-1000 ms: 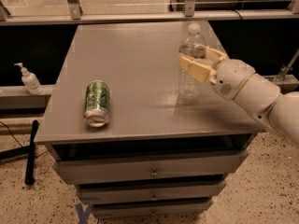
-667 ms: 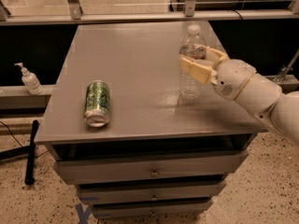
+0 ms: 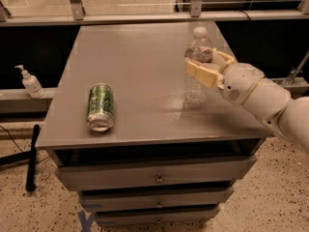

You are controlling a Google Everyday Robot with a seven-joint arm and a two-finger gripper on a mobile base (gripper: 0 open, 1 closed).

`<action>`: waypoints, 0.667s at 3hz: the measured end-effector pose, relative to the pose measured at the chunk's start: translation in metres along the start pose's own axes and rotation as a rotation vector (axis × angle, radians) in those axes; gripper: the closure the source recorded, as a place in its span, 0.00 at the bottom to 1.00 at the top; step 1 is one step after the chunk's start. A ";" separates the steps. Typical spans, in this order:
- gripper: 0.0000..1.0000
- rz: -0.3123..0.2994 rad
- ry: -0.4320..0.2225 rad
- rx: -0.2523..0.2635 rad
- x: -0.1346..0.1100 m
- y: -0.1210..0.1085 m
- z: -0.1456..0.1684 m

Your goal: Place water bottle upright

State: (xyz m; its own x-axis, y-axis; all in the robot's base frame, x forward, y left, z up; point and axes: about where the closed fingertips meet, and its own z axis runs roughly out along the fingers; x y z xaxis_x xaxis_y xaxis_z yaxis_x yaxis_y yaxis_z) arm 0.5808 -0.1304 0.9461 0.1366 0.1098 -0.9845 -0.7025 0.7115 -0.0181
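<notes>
The water bottle, clear ribbed plastic with a white cap, stands upright on the right part of the grey cabinet top. My gripper reaches in from the right on a white arm. Its cream fingers sit on either side of the bottle's upper body at the label band and are shut on it. The bottle's base rests at the table surface.
A green drinks can lies on its side at the front left of the top. A white pump-top dispenser bottle stands on a ledge to the left. The cabinet has drawers below. A railing runs behind.
</notes>
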 end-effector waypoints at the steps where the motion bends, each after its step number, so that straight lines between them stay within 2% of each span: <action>1: 0.85 -0.002 -0.011 0.009 0.003 0.003 -0.002; 2: 0.61 -0.003 -0.023 0.020 0.006 0.007 -0.004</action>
State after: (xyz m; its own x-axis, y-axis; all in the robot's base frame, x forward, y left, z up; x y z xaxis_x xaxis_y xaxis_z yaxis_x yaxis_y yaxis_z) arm 0.5743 -0.1277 0.9394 0.1549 0.1237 -0.9802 -0.6880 0.7255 -0.0172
